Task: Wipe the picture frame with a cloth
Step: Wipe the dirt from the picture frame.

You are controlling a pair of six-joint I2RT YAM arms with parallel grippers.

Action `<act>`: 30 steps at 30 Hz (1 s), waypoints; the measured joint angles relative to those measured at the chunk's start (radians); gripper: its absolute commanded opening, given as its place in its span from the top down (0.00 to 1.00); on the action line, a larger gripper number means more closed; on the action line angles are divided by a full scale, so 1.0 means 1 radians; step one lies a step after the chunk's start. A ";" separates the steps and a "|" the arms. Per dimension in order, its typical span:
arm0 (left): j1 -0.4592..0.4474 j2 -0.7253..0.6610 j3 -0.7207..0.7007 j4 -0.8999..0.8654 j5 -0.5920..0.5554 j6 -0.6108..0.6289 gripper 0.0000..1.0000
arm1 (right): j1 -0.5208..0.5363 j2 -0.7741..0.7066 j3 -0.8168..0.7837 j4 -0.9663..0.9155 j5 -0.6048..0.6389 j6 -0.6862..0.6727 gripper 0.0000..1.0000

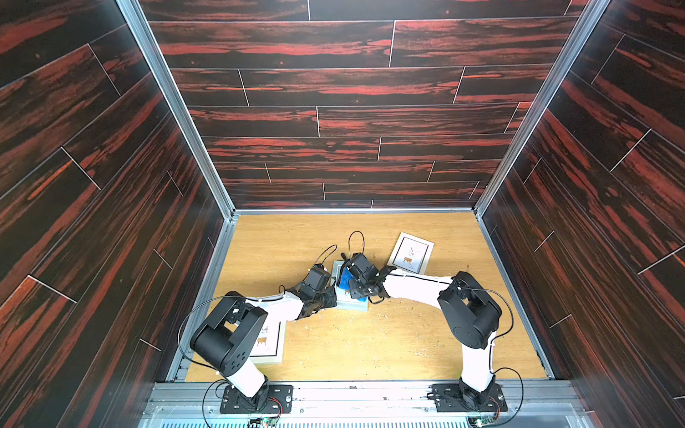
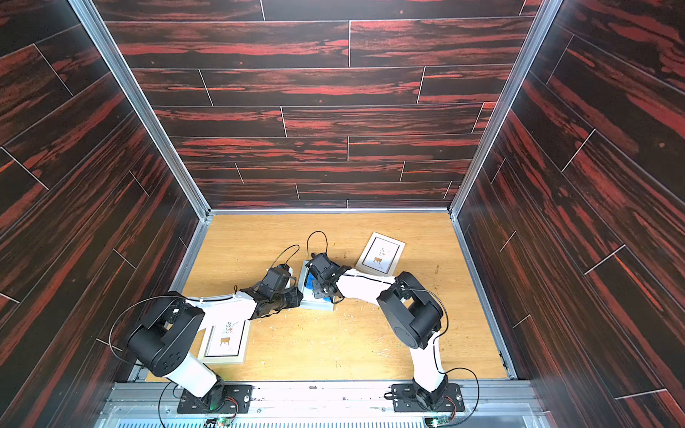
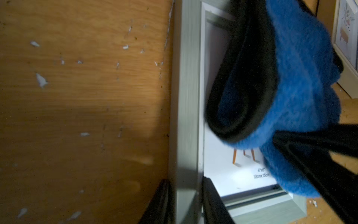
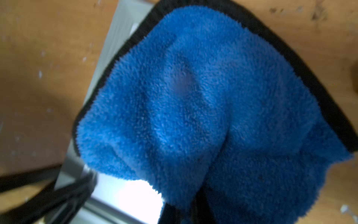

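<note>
Clenched on a gathered fold of the cloth (image 4: 193,108) with the right gripper (image 1: 355,291), its black fingers (image 3: 310,155) sunk in the blue pile. Bunched and black-edged, hung over the glass of the picture frame (image 3: 186,97), hiding most of the print; whether pressed onto the glass, impossible to tell. Clamped across one side rail of that frame with the left gripper (image 3: 186,194), one finger outside against the desk (image 1: 407,333), one inside over the glass. Flat on the wood about mid-desk, grey-green, between the two wrists. Farther out, a second frame (image 1: 411,254), white, toward the far right corner, apart from both arms. Toward the near left corner, a third frame (image 2: 228,341), partly under the left arm (image 2: 222,307). Pale flecks (image 3: 41,80) scattered across the wood.
</note>
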 measured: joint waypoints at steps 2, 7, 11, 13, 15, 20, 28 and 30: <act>0.000 -0.002 -0.005 0.008 0.000 -0.001 0.70 | -0.045 0.053 0.077 -0.005 0.000 -0.004 1.00; -0.002 -0.003 -0.009 0.017 0.000 -0.014 0.70 | -0.105 0.180 0.267 -0.027 -0.016 -0.018 1.00; -0.003 -0.002 -0.008 0.018 0.000 -0.026 0.70 | -0.067 0.252 0.380 -0.058 -0.035 -0.021 1.00; -0.003 -0.002 -0.008 0.017 0.000 -0.026 0.70 | -0.043 0.286 0.434 -0.067 -0.038 -0.019 1.00; -0.003 -0.002 -0.008 0.016 0.000 -0.026 0.70 | -0.026 0.304 0.457 -0.072 -0.028 -0.018 1.00; -0.003 -0.002 -0.004 0.010 -0.001 -0.025 0.70 | -0.057 0.257 0.382 -0.069 -0.006 -0.017 1.00; -0.004 -0.002 -0.004 0.011 -0.003 -0.029 0.70 | -0.076 0.257 0.404 -0.105 -0.021 -0.010 1.00; -0.004 -0.002 -0.005 0.011 -0.003 -0.031 0.70 | -0.041 0.314 0.496 -0.126 -0.018 -0.006 1.00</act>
